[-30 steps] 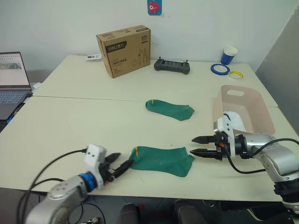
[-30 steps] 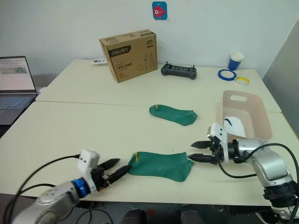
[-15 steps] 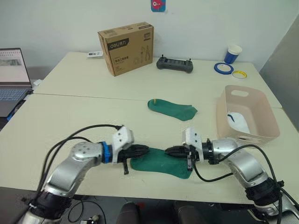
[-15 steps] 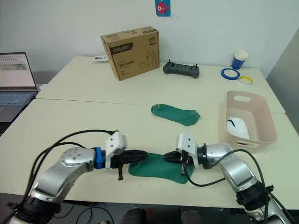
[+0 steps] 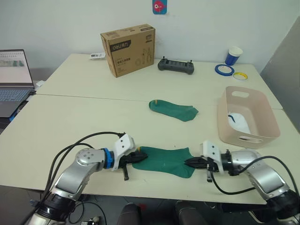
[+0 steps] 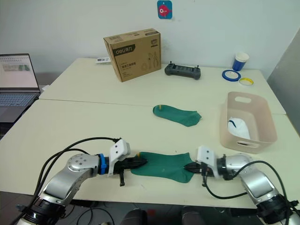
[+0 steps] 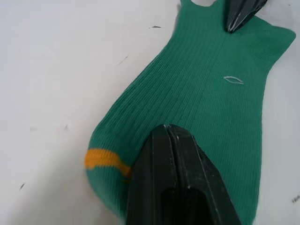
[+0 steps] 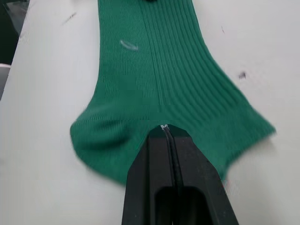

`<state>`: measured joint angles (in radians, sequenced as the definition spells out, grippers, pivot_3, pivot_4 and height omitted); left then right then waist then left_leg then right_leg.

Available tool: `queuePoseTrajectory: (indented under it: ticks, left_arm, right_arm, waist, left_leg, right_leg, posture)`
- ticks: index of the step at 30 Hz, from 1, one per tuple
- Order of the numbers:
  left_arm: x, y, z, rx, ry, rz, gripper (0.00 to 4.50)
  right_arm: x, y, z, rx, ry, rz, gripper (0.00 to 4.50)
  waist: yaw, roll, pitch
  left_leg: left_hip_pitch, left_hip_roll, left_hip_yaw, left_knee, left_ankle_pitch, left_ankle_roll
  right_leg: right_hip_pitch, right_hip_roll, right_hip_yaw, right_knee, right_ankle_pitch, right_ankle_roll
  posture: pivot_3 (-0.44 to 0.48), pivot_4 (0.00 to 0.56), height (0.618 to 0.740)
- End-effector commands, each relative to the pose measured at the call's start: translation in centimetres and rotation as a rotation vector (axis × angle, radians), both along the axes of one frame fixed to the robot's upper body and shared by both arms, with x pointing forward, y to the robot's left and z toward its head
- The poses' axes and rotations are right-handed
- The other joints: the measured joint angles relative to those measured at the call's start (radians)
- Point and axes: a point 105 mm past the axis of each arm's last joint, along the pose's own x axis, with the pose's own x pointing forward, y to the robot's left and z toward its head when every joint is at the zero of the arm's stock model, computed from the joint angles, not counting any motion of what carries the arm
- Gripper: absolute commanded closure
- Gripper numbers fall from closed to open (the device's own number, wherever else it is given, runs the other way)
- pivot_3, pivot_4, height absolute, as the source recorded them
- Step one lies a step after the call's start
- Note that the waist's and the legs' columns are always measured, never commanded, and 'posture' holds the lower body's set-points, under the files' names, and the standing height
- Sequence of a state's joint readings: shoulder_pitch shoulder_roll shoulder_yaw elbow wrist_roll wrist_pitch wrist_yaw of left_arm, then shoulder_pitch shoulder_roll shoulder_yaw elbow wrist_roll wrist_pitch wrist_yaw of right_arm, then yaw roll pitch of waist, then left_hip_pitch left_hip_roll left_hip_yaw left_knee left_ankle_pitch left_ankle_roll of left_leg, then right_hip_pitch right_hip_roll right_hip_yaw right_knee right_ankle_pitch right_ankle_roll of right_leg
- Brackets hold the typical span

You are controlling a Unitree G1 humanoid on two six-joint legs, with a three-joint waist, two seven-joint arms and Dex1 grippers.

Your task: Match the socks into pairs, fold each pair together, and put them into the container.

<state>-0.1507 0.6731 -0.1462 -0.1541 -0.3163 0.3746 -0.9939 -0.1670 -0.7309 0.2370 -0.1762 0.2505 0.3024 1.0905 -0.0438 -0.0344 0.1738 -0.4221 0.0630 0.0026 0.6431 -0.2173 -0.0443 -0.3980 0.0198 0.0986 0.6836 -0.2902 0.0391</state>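
My left pincer [image 7: 169, 133] pinched the orange-tabbed toe of the near green sock [image 5: 164, 160] on the bench [image 5: 70, 122]. My right pincer [image 8: 165, 133] gripped its heel end. The other green sock [image 5: 172, 109] lay farther back, and the container [image 5: 260, 133] held what seemed a white sock [image 5: 238, 123].

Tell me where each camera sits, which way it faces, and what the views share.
Left eye and right eye: on the head, looking forward and down over the table; both arms show.
Left wrist: along the left gripper, shut on the near green sock at its toe.
Right wrist: along the right gripper, shut on its heel end.
Shared: the near green sock.
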Motion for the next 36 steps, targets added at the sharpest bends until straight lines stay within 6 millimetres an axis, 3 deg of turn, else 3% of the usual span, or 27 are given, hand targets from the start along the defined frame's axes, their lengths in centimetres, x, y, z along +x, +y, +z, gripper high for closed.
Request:
queuePoseTrajectory:
  ticks: [1,4,7,12,17,19,21,24,27,28,31,36]
  left_arm:
    - [-0.7,-0.3,2.1,-0.063,-0.049,-0.031,4.48]
    - [-2.5,-0.4,2.0,-0.055,-0.017,-0.091,4.48]
    - [-2.5,0.1,1.1,-0.027,0.014,-0.068,4.48]
    - [-2.1,1.2,-0.6,0.069,0.028,-0.029,4.48]
    - [-2.4,1.8,-0.8,0.074,0.048,-0.016,4.48]
    - [-2.4,1.9,-0.1,0.051,0.033,-0.013,4.48]
    - [-2.1,1.9,1.7,-0.035,0.009,0.013,4.48]
    - [-0.9,2.5,4.9,-0.180,-0.056,0.130,4.48]
    - [0.7,4.5,6.2,-0.254,-0.124,0.312,4.48]
    - [1.4,5.4,6.3,-0.259,-0.154,0.388,4.50]
    - [2.4,7.1,5.9,-0.257,-0.208,0.515,3.90]
    - [2.7,7.7,4.0,-0.266,-0.220,0.623,2.27]
  right_arm:
    - [-0.4,0.8,2.3,0.078,-0.012,0.020,4.50]
    - [-1.6,2.7,3.0,0.150,0.039,0.071,4.50]
    - [-2.3,3.5,1.8,0.138,0.073,0.078,4.50]
    - [-2.7,2.2,-0.2,0.022,0.063,0.059,4.50]
    - [-2.6,0.4,-0.1,-0.037,0.042,0.037,4.50]
    - [-2.7,-0.2,0.4,-0.037,0.037,0.027,4.50]
    - [-2.6,-0.1,1.8,0.030,0.050,-0.002,4.50]
    - [-1.3,0.2,4.7,0.190,0.041,-0.109,4.50]
    - [1.2,-0.6,6.3,0.257,-0.063,-0.253,4.50]
    - [2.3,-1.2,6.6,0.270,-0.111,-0.319,4.32]
    - [4.3,-2.1,6.4,0.271,-0.200,-0.435,3.62]
    - [6.2,-2.1,5.1,0.250,-0.283,-0.558,1.79]
  waist:
    - [-0.001,0.000,0.000]
    - [-0.005,0.000,0.000]
    - [-0.004,0.000,0.000]
    - [0.007,0.000,0.000]
    - [0.011,0.000,0.000]
    - [0.011,0.000,0.000]
    - [0.011,0.000,0.001]
    - [0.010,0.000,0.001]
    - [0.010,0.000,0.001]
    - [0.009,0.000,0.001]
    - [0.010,0.000,0.001]
    - [0.011,0.000,0.001]
  left_leg:
    - [0.000,0.000,0.000,0.000,0.000,0.000]
    - [0.000,0.000,0.000,-0.001,0.000,0.000]
    - [0.001,0.000,-0.001,-0.003,0.000,0.000]
    - [0.001,0.000,0.000,-0.002,0.000,0.000]
    - [0.005,-0.001,0.002,-0.001,0.000,0.000]
    - [0.006,0.000,0.002,-0.001,0.000,0.000]
    - [0.006,0.000,0.002,-0.001,0.000,0.000]
    - [0.005,0.000,0.001,-0.002,0.000,0.000]
    - [0.005,0.000,0.000,-0.001,0.000,0.000]
    - [0.006,0.000,0.000,-0.001,0.000,0.000]
    - [0.007,-0.001,0.000,-0.001,0.000,0.000]
    - [0.006,-0.001,0.000,-0.002,0.000,0.000]
  right_leg:
    - [0.000,0.000,0.000,0.000,0.000,-0.001]
    - [0.001,0.000,0.000,0.000,0.001,0.002]
    - [0.001,0.000,-0.001,-0.001,0.001,0.002]
    - [0.001,-0.001,-0.001,-0.001,-0.002,-0.003]
    - [0.004,-0.003,0.000,-0.002,-0.002,-0.003]
    - [0.004,-0.003,0.000,-0.002,-0.002,-0.003]
    - [0.004,-0.003,-0.001,-0.002,-0.002,-0.004]
    - [0.004,-0.002,-0.001,-0.001,-0.002,-0.004]
    - [0.006,-0.002,-0.002,-0.001,-0.001,-0.002]
    - [0.007,-0.002,-0.002,-0.002,-0.001,-0.002]
    - [0.007,-0.002,-0.001,-0.002,-0.001,-0.002]
    - [0.007,-0.002,-0.001,-0.003,0.001,0.002]
  posture:
    - [0.000,0.150,0.740]
    - [0.000,0.150,0.740]
    - [0.000,0.150,0.740]
    - [0.000,0.150,0.740]
    - [0.000,0.150,0.740]
    - [0.000,0.150,0.740]
    - [0.000,0.150,0.740]
    - [0.000,0.150,0.740]
    - [0.000,0.150,0.740]
    - [0.000,0.150,0.740]
    - [0.000,0.150,0.740]
    - [0.000,0.150,0.740]
